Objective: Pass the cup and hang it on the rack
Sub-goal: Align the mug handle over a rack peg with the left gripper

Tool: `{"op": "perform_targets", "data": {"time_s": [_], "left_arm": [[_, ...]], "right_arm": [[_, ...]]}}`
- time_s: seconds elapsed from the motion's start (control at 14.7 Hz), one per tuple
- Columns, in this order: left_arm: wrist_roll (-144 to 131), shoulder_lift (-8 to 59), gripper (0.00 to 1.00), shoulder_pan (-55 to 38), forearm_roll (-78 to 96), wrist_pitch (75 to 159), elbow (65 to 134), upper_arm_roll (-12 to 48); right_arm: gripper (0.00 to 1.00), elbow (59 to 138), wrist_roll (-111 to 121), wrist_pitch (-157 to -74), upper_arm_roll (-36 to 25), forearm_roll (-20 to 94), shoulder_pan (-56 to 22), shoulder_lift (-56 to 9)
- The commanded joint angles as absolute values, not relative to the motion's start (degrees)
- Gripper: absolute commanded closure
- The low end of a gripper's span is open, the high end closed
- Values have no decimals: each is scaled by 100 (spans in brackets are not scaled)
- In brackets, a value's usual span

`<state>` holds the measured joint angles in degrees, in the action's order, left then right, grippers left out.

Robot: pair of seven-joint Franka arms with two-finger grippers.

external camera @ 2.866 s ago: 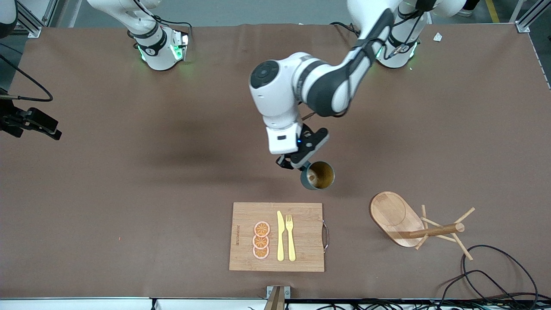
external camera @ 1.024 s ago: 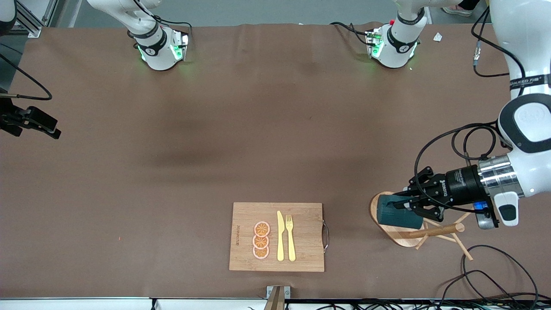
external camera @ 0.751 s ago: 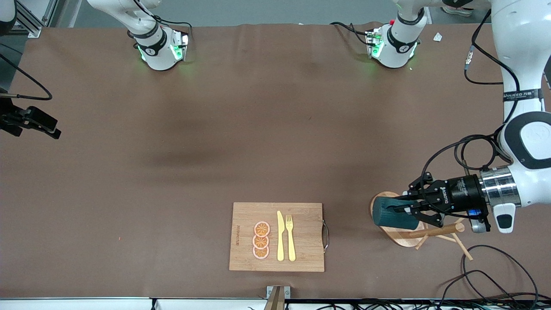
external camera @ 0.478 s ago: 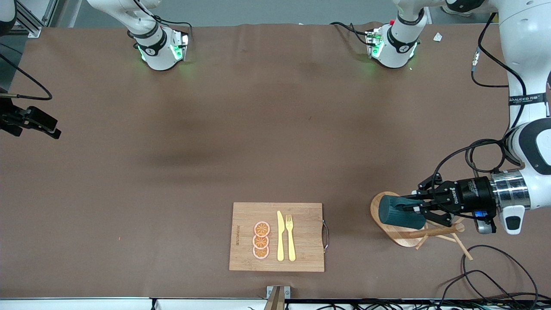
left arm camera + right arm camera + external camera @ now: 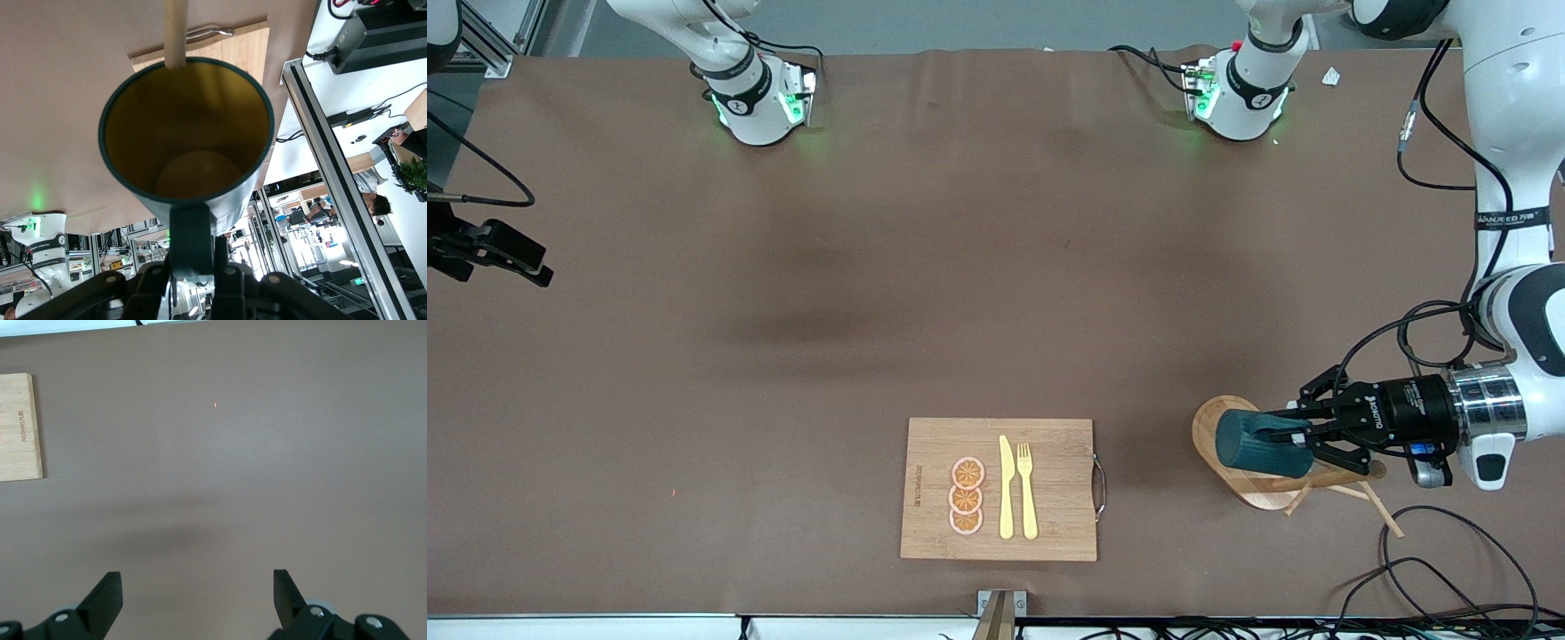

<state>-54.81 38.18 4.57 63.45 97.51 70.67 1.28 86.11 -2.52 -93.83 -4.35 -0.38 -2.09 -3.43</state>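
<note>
My left gripper (image 5: 1282, 435) is shut on the handle of the dark teal cup (image 5: 1258, 444). It holds the cup on its side over the oval base of the wooden rack (image 5: 1208, 428), just above the rack's post (image 5: 1325, 480) and pegs. In the left wrist view I look into the cup's tan-yellow inside (image 5: 187, 133). My left gripper (image 5: 193, 270) clamps the handle there, and a wooden rod of the rack (image 5: 175, 33) runs to the cup's rim. My right gripper (image 5: 197, 587) is open and empty over bare table at the right arm's end, where it waits (image 5: 538, 274).
A bamboo cutting board (image 5: 1000, 489) with a yellow knife, a fork and orange slices lies near the front edge, beside the rack toward the right arm's end. Black cables (image 5: 1432, 569) lie at the front corner by the rack.
The left gripper carried the cup from over the table's middle to the rack. In the last second it edged toward the left arm's end, cup still held. The right arm has not moved.
</note>
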Motion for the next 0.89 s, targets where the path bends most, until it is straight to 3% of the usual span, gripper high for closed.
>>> {"op": "perform_targets", "data": {"time_s": [0.0, 0.82], "left_arm": [[-5405, 3841, 98, 580, 6495, 9633, 7022, 158], [-5362, 4043, 98, 747, 6601, 9562, 7022, 158]], "right_arm": [[0, 8710, -220, -9360, -413, -158, -211, -211], [0, 8710, -220, -9360, -422, -167, -202, -211]]}}
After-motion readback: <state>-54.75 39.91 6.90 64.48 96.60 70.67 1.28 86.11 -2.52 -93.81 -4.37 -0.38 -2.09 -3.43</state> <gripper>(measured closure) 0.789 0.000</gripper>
